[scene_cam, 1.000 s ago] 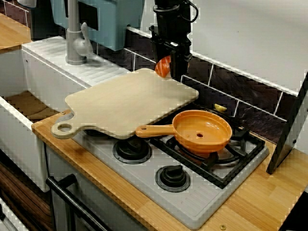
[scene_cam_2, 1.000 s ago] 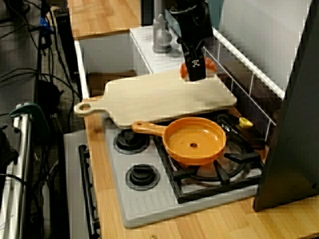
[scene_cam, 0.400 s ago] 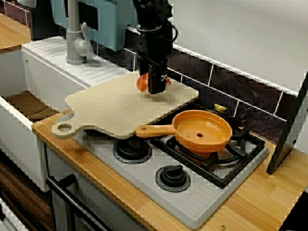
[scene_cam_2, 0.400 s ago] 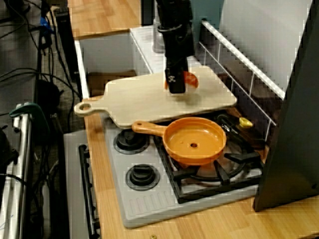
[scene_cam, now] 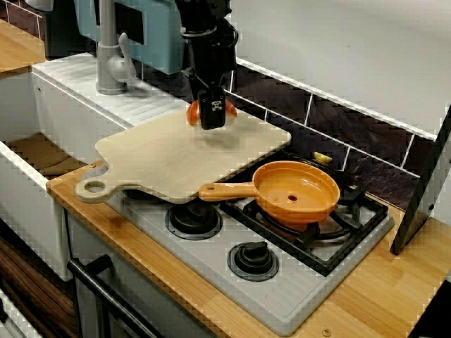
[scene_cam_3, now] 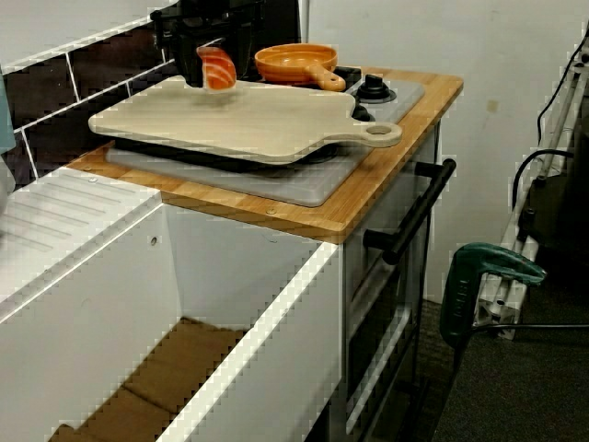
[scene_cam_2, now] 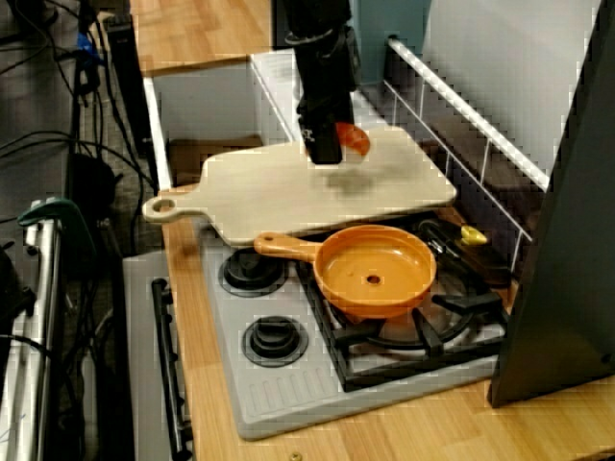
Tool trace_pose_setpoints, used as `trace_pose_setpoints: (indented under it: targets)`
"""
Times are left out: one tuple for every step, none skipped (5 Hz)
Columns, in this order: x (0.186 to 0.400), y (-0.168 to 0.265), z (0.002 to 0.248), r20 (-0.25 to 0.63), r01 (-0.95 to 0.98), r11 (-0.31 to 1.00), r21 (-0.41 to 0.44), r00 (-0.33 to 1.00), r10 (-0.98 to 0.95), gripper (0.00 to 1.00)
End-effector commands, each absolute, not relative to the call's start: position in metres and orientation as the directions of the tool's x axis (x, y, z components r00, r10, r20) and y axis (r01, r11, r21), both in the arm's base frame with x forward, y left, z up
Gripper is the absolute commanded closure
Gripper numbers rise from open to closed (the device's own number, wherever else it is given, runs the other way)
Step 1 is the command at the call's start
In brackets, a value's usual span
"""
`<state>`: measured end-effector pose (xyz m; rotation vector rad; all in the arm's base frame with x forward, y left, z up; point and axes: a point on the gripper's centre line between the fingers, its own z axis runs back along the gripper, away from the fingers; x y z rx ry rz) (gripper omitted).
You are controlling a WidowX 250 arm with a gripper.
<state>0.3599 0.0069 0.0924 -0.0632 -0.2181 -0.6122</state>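
We saw one small sushi piece [scene_cam_3: 217,69], orange striped with white on top and pale underneath, with a smooth, glossy look. It was pinched in the black tool [scene_cam: 210,121], whose fingers pressed in on it from both sides. It hung over the far part of the cutting board [scene_cam: 169,155], raised just off the wood, and a soft shadow lay on the board beneath it.

The single board was pale, matt wood, flat and paddle-shaped. Its rounded grip [scene_cam: 90,189] was pierced by one hole and pointed to the near left in the view from the front of the stove. The board lay across the left half of the grey ribbed hob [scene_cam: 211,255].

To its right, one round orange pan [scene_cam: 296,191] sat on the black grate [scene_cam: 352,227]. The pan was shallow with one small hole in its middle, and its straight handle touched the board's near edge. Two round black knobs [scene_cam: 193,217] [scene_cam: 252,259] stood on the near strip of the hob. One small yellow object [scene_cam: 322,157] lay beyond the pan, against the dark glossy tiles [scene_cam: 366,134].

The hob rested on a wooden worktop [scene_cam: 366,296]. To the far left were one grey tap [scene_cam: 109,56] and a white sink [scene_cam_3: 276,304].
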Motion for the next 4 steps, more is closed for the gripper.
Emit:
trace_pose_setpoints:
  targets:
    - [0.366,0.028,0.115,0.225,0.793,0.605,0.067,0.579,-0.784,1.0]
    - [0.363,0.027,0.111,0.206,0.831,0.551,0.068,0.529,-0.823,1.0]
    - [0.356,0.021,0.105,0.201,0.844,0.532,0.076,0.509,-0.837,1.0]
    - [0.349,0.015,0.098,0.195,0.857,0.508,0.082,0.486,-0.852,1.0]
